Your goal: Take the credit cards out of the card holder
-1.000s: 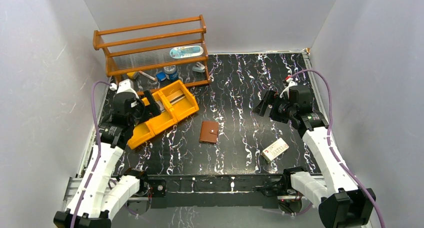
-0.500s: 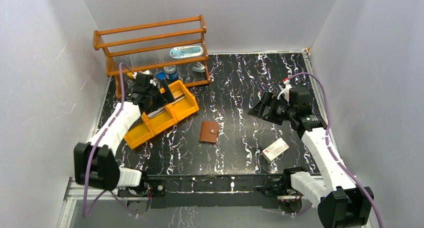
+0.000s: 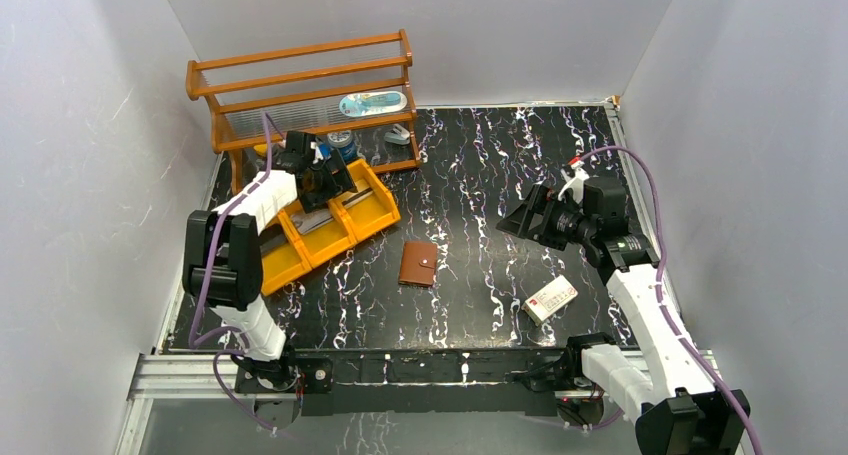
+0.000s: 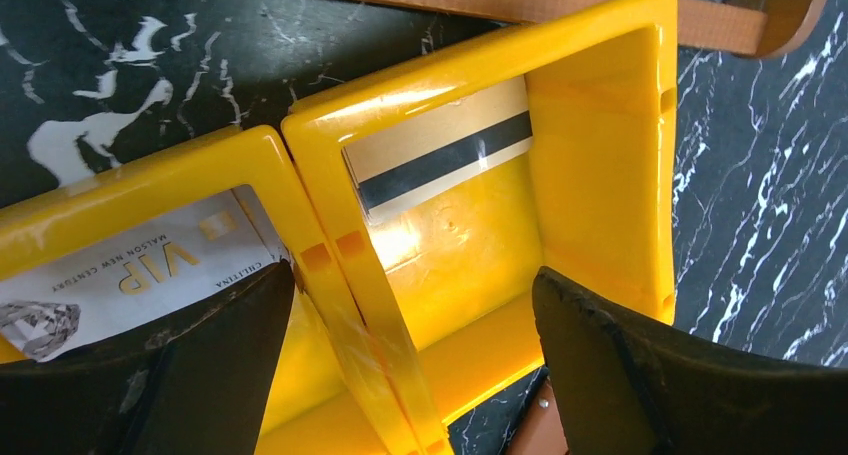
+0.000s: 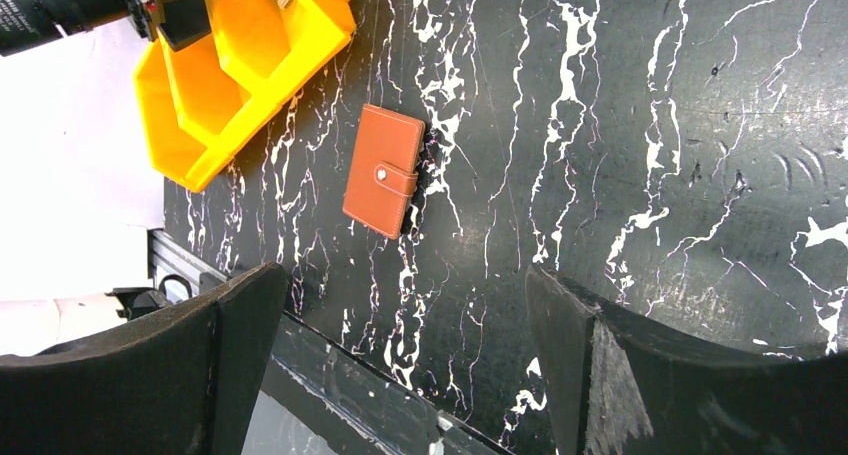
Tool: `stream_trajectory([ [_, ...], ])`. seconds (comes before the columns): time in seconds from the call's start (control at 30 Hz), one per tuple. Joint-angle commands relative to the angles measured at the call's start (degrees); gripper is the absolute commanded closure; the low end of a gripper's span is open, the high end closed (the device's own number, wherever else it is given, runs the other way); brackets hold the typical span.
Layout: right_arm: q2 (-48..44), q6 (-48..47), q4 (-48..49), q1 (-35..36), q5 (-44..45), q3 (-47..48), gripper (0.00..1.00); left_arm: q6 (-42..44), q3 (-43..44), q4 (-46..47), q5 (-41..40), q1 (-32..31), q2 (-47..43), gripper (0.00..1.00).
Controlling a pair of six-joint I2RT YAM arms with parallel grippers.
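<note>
In the past second my left arm has swung out from the lower left of the overhead view, and my left gripper now hangs over the far end of the yellow tray, just below the wooden rack. Its fingers are spread wide and pinch nothing. In the left wrist view they straddle the tray's divider. Under it a VIP card lies in the left compartment and a striped card lies in the compartment right of the divider.

My right gripper has barely moved. It hovers right of centre, fingers spread and empty.

The card holder has not shifted. It lies flat mid-table, a little below centre, folded shut with its snap tab done up, well apart from both grippers.

I judge that at least two cards are already out. With the holder closed, I cannot tell whether any remain inside.
</note>
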Motion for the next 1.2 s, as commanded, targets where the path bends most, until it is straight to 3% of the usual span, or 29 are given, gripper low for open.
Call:
stream_trajectory([
  [0.0, -1.0, -0.8, 0.5, -0.3, 0.1, -1.2, 0.02, 3.7, 2.5, 1.6, 8.7, -0.5, 0.2, 0.15],
  [0.27, 0.1, -0.9, 1.6, -0.2, 0.3, -2.8, 0.02, 7.7, 4.1, 1.7, 11.6, -5.7, 1.4, 0.2],
  [0.83, 1.0, 0.4, 0.9, -0.2, 0.7, -4.9, 0.02, 9.4, 19.5, 1.2, 14.6, -20.0, 13.3, 0.18],
  [1.0, 1.6, 0.8, 0.9, -0.2, 0.5, -4.9, 0.02, 9.6, 22.2, -0.1, 12.3, -21.1, 13.8, 0.14],
  [1.17, 1.7, 1.1, 1.1, -0.2, 0.2, -4.9, 0.02, 11.7, 21.0, -1.2, 7.2, -21.1, 8.7, 0.08],
])
